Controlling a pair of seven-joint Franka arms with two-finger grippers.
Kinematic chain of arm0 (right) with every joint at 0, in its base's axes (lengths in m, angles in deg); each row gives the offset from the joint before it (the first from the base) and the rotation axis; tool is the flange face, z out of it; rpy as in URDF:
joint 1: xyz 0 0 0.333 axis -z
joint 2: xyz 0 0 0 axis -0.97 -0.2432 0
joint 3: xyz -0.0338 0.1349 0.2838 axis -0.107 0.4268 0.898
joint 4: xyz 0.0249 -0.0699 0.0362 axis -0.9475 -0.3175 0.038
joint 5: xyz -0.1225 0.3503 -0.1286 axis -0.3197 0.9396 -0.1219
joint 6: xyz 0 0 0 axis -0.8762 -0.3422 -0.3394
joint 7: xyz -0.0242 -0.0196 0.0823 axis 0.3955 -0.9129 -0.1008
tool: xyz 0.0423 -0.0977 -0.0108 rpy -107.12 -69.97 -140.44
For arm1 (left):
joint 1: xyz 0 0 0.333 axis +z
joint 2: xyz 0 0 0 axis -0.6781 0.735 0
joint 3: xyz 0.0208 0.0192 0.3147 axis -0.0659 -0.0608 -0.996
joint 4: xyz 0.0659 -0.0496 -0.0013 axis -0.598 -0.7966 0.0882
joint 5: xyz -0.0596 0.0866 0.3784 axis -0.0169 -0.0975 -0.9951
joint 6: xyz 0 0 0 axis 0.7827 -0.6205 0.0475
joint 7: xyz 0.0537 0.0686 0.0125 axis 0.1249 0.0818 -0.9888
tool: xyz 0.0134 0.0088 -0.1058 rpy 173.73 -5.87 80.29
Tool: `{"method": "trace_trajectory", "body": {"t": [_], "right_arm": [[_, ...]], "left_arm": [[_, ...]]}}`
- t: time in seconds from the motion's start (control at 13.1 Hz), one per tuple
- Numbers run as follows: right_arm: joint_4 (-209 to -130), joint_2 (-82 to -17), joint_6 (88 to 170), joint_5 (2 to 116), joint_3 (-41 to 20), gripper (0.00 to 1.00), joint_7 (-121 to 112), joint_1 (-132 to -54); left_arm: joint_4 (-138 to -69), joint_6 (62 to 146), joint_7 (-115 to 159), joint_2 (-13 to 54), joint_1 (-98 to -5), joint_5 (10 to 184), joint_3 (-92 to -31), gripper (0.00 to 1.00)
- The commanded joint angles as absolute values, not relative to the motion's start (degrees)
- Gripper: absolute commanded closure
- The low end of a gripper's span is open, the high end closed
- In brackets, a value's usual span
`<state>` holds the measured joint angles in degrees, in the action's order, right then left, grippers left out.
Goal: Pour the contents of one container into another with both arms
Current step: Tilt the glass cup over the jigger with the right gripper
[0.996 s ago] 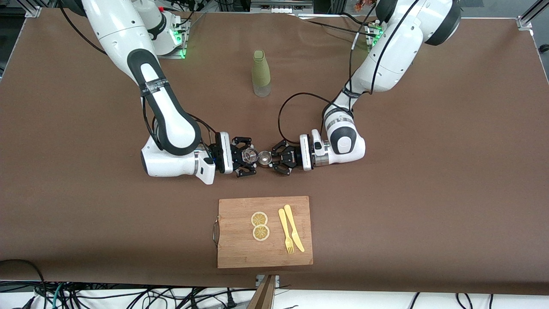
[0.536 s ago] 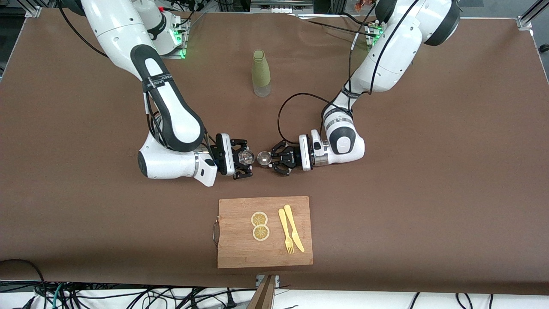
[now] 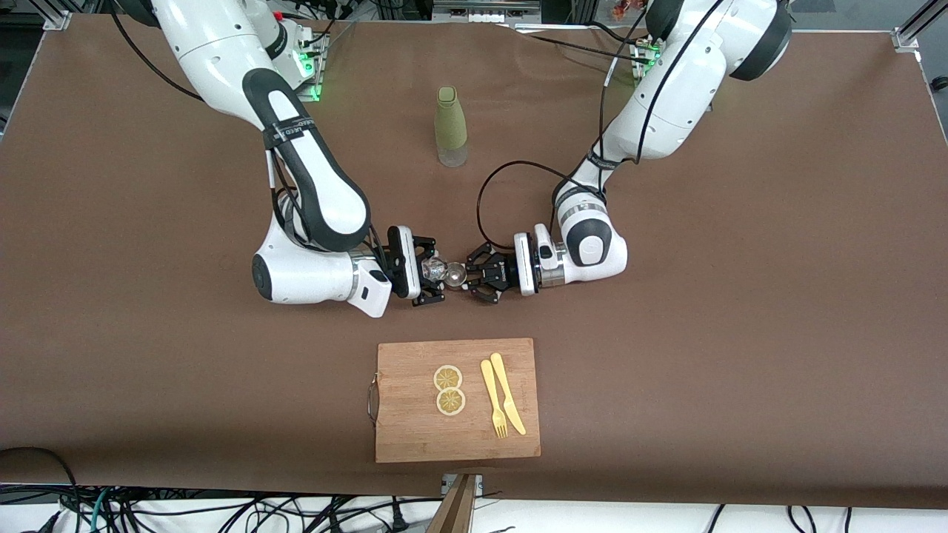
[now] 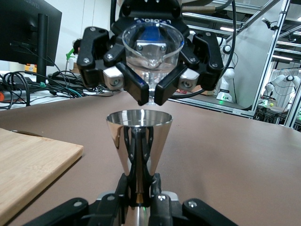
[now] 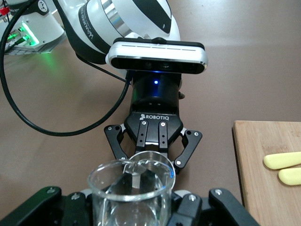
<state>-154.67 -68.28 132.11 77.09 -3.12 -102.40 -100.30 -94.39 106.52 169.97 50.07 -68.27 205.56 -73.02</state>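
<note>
Brown matting covers the whole surface (image 3: 740, 333), and over its middle two white arms meet head to head. The right arm (image 3: 311, 200) comes down from its base and levels out, its pincer (image 3: 433, 274) clamped on a small clear glass beaker (image 4: 153, 44). The left arm (image 3: 652, 111) reaches in from its own end, and its pincer (image 3: 474, 275) is clamped on the stem of a polished steel jigger (image 4: 138, 136), a cone with its wide mouth up. From the left wrist view the beaker sits just above and close to the jigger's rim, spout turned toward it; whether the two touch I cannot tell. Nearer the front camera than both pincers lies a bamboo cutting board (image 3: 407, 437) with a metal handle on the edge toward the right arm's end. On it rest two lemon slices (image 3: 449, 389), one touching the other, and beside them a yellow fork (image 3: 492, 407) and yellow knife (image 3: 508, 402) side by side. Up near the bases stands a bottle (image 3: 451, 126) in an olive sleeve, upright, well apart from everything else.
</note>
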Motion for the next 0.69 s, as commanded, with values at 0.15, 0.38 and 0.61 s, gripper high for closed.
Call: {"method": "trace_trajectory", "body": {"t": [0.15, 0.38, 0.61], "right_arm": [[-152.2, -67.85, 132.6, 72.11, -3.63, 1.0, -97.27, -101.33], [-152.28, -67.85, 132.6, 71.67, -3.63, 1.0, -97.26, -101.59], [-152.2, -67.85, 133.39, 69.74, -3.63, 1.0, -97.09, -101.85]], "left_arm": [[-92.45, 107.63, 170.92, 51.02, -69.06, 207.7, -73.13, 1.0], [-92.45, 107.63, 170.92, 51.02, -69.06, 207.7, -73.13, 1.0], [-92.45, 107.63, 171.09, 51.02, -69.06, 207.7, -73.13, 1.0]]}}
